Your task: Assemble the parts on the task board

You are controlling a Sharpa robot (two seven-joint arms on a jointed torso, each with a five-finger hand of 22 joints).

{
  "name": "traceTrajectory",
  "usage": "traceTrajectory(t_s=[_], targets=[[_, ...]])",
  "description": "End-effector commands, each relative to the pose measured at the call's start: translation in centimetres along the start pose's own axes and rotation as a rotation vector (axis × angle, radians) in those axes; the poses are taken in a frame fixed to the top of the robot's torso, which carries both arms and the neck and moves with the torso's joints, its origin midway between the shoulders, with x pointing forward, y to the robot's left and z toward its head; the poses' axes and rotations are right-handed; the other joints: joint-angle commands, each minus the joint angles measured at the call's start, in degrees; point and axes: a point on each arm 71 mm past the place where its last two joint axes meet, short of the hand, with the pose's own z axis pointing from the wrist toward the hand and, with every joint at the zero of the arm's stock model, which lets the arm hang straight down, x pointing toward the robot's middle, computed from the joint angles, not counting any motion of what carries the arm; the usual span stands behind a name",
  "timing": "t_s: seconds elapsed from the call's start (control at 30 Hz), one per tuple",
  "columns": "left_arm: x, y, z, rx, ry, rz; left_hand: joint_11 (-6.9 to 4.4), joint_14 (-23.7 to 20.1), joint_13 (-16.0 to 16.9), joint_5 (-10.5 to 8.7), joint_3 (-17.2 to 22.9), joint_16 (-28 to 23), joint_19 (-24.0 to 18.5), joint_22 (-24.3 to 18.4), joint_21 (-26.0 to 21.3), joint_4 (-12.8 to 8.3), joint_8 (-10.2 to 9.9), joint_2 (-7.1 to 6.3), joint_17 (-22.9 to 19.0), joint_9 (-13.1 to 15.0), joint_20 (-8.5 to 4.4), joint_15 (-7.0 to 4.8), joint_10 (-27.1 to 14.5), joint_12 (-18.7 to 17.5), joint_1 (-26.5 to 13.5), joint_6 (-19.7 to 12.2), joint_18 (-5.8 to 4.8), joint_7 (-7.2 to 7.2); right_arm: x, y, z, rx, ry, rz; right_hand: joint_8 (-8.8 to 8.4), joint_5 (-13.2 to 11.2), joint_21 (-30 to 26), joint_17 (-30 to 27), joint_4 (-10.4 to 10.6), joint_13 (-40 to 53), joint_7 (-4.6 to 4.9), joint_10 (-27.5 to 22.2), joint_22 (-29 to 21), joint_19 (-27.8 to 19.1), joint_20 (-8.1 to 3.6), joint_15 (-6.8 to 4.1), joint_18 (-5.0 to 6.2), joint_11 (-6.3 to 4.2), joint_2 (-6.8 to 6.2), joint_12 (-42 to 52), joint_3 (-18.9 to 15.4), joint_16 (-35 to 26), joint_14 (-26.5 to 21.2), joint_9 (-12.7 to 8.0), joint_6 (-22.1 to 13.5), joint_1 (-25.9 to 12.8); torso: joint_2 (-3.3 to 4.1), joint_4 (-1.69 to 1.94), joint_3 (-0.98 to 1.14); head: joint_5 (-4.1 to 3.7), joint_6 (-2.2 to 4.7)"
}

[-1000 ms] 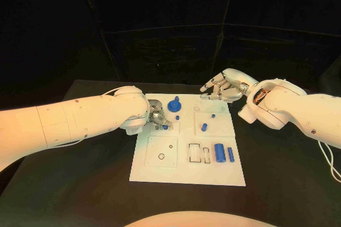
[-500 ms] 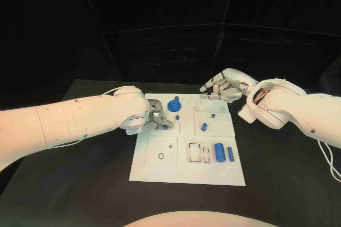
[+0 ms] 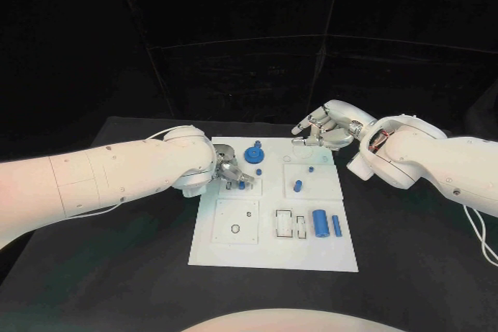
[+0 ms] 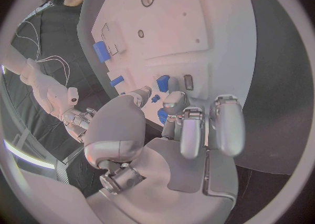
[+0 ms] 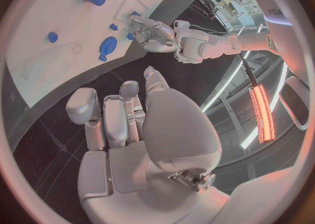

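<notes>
Here the left hand (image 3: pixel 230 175) hovers near a small blue part (image 4: pixel 162 115) on the task board (image 3: pixel 272 254), right hand (image 3: pixel 324 132) loosely curled on nothing; a tilted part could jam its socket.

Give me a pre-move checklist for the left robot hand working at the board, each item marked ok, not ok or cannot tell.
1. Left robot hand is over the white board: ok.
2. It holds a small blue piece at its fingertips: not ok; the piece is right by the fingers, but it sits on the board.
3. Right robot hand is away from the left one, at the board's far edge: ok.
4. Right robot hand holds nothing: ok.
5. Two blue cylinders lie undisturbed on the board: ok.
</notes>
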Motion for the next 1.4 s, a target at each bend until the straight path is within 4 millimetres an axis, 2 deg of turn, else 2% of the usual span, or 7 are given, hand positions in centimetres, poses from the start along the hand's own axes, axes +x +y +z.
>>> traceTrajectory(t_s=[0.03,0.1,0.3,0.43,0.77,1.03,1.4], targets=[[-0.2,0.2,-0.3,0.001,-0.017,-0.016,-0.08,6.04,-0.19,0.14,-0.87,0.19,0.09,-0.14,0.03,-0.04,0.27,-0.02,15.09,-0.09,-0.12,-0.37,0.22,0.03,-0.49,0.41,-0.53,0.06,-0.1,0.1,0.0,-0.005,0.003,-0.003,0.25,0.17,-0.32,-0.05,-0.06,-0.05,0.13,-0.38,-0.05,-0.34,-0.14,-0.15,0.61,0.12,0.47,-0.20,-0.42,-0.20,0.98,-0.03,-0.16,-0.31,-0.01,-0.02,-0.02,-0.06,0.17],[-0.5,0.4,-0.7,0.002,-0.017,-0.017,-0.07,6.04,-0.44,0.14,-1.57,0.19,0.01,-0.33,-0.12,-0.07,0.25,-0.13,15.09,-0.11,-0.13,-0.37,0.05,-0.18,-0.45,0.31,-0.48,0.08,-0.1,0.0,0.0,-0.004,0.002,-0.003,0.25,0.17,-0.32,-0.05,-0.06,-0.05,0.13,-0.38,-0.05,-0.34,-0.14,-0.15,0.61,0.12,0.47,-0.20,-0.42,-0.20,0.98,-0.03,-0.16,-0.31,-0.04,-0.01,-0.02,-0.17,0.30],[-2.9,0.5,-2.4,-0.014,0.007,0.011,0.62,6.04,-4.75,0.16,-5.24,0.19,-1.09,-2.68,-2.00,-0.23,-0.81,-0.72,15.09,-0.56,0.19,0.14,-3.33,-3.84,1.01,-2.12,0.00,0.94,-0.3,-0.2,0.0,0.001,-0.002,-0.005,0.25,0.17,-0.32,-0.05,-0.06,-0.05,0.13,-0.38,-0.05,-0.34,-0.14,-0.15,0.61,0.12,0.47,-0.20,-0.42,-0.20,0.98,-0.03,-0.16,-0.31,-0.02,-0.04,0.04,-0.29,0.62],[-5.2,0.9,-3.2,-0.044,-0.010,0.037,1.59,6.04,-5.65,0.13,-7.22,0.19,-1.45,-3.39,-2.70,-0.49,-2.84,0.20,15.09,-1.81,0.85,0.92,-4.34,-4.46,4.05,-4.64,0.13,2.09,-0.3,-0.2,0.0,0.003,-0.003,-0.005,0.25,0.17,-0.32,-0.05,-0.06,-0.05,0.13,-0.38,-0.05,-0.34,-0.14,-0.15,0.61,0.12,0.47,-0.20,-0.42,-0.20,0.98,-0.03,-0.16,-0.31,-0.04,-0.01,0.05,-0.28,0.85],[-8.8,2.2,-1.8,-0.135,-0.014,0.055,1.97,6.04,-5.48,0.14,-9.09,0.19,-1.34,-3.16,-2.67,-0.24,-3.62,1.53,15.09,-2.71,1.33,1.30,-4.32,-4.04,5.86,-4.57,0.13,2.46,-0.3,-0.2,0.1,0.002,-0.003,-0.005,0.25,0.15,-0.34,-0.03,-0.01,-0.12,0.13,-0.42,-0.09,-0.35,-0.14,-0.15,0.62,0.12,0.48,-0.28,-0.47,-0.20,0.98,-0.03,-0.16,-0.35,0.16,-0.05,-0.13,0.13,1.43],[-9.5,3.0,0.0,-0.169,-0.013,0.034,2.02,6.04,-5.57,0.14,-9.57,0.19,-1.38,-3.25,-2.78,-0.26,-3.79,2.21,15.09,-2.97,1.42,1.36,-4.44,-4.04,6.49,-4.43,0.16,2.51,-0.2,-0.1,0.2,-0.003,-0.005,-0.005,0.26,0.13,-0.40,0.02,0.05,-0.25,0.12,-0.50,-0.16,-0.38,-0.13,-0.14,0.63,0.11,0.50,-0.42,-0.55,-0.18,1.00,-0.03,-0.17,-0.40,0.07,-0.07,-0.08,0.41,1.39],[-8.7,2.8,1.7,-0.165,0.009,0.032,2.02,6.04,-5.39,0.14,-10.10,0.19,-1.25,-2.92,-2.59,-0.29,-3.83,3.03,15.09,-3.21,1.48,1.39,-4.34,-3.79,7.18,-4.03,0.11,2.48,-0.1,0.0,0.4,-0.006,-0.002,-0.004,0.26,0.13,-0.40,0.02,0.05,-0.25,0.12,-0.50,-0.16,-0.38,-0.13,-0.14,0.63,0.11,0.50,-0.42,-0.55,-0.18,1.00,-0.03,-0.17,-0.40,0.03,0.00,-0.02,0.32,1.17]])
